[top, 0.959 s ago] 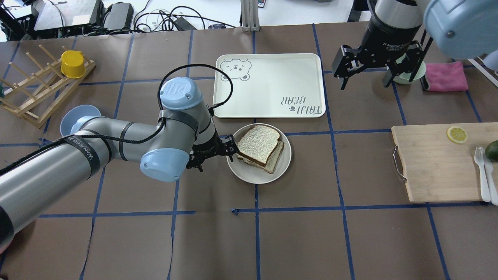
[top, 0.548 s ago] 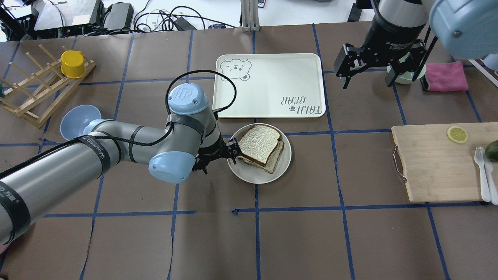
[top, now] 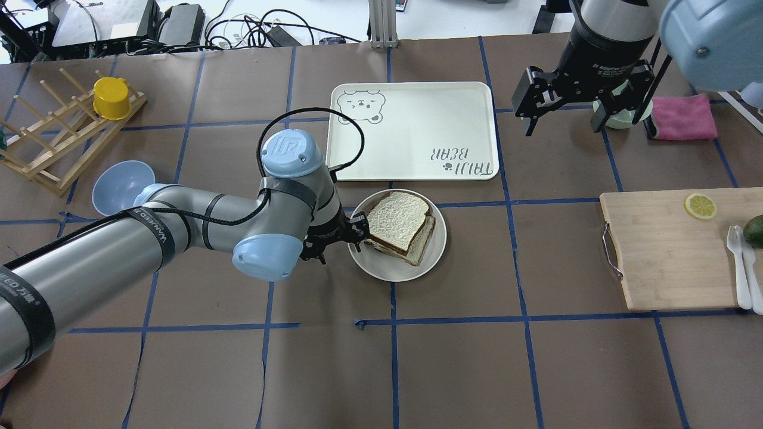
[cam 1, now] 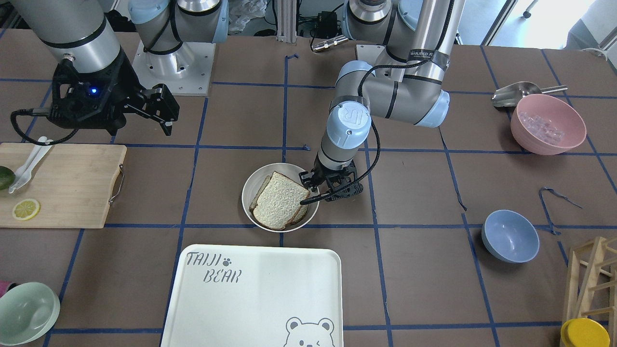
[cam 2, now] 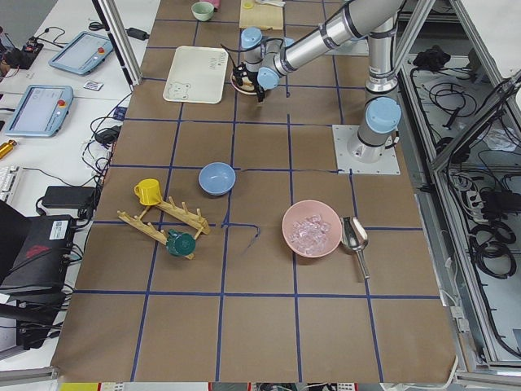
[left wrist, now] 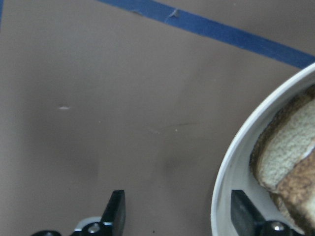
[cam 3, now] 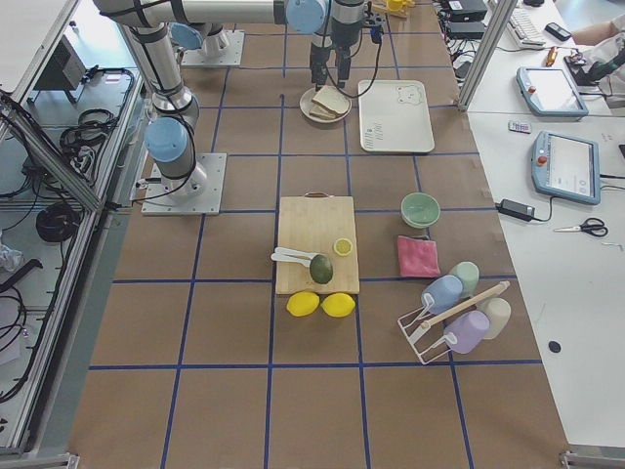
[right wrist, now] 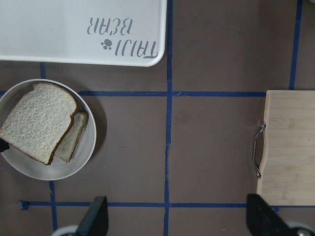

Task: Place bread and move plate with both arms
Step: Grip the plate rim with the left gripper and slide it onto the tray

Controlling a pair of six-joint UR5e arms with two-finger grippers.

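Note:
The round cream-white plate [top: 394, 272] sits at the table's middle, just in front of the tray. Two slices of bread [top: 398, 219] lie stacked on it, the top one pale with a brown crust. My left gripper [top: 355, 233] is low at the plate's left rim. In the left wrist view the left gripper [left wrist: 179, 216] is closing, with one finger outside the rim [left wrist: 227, 167] and one inside, beside the bread [left wrist: 290, 147]. My right gripper [top: 562, 124] is open and empty, high over the back right. The right wrist view shows the plate [right wrist: 89, 147] and bread [right wrist: 37, 123] from above.
The "TAIJI BEAR" tray [top: 417, 119] lies just behind the plate. A wooden cutting board [top: 667, 250] with a lemon slice, avocado and utensils is at the right. A blue bowl [top: 119, 185] and a rack with a yellow cup [top: 111, 98] are at the left. A pink cloth [top: 682, 116] is at the back right.
My left arm has moved down, its gripper now closing at the plate's left rim. My right gripper has stayed still. Plate and bread have not moved.

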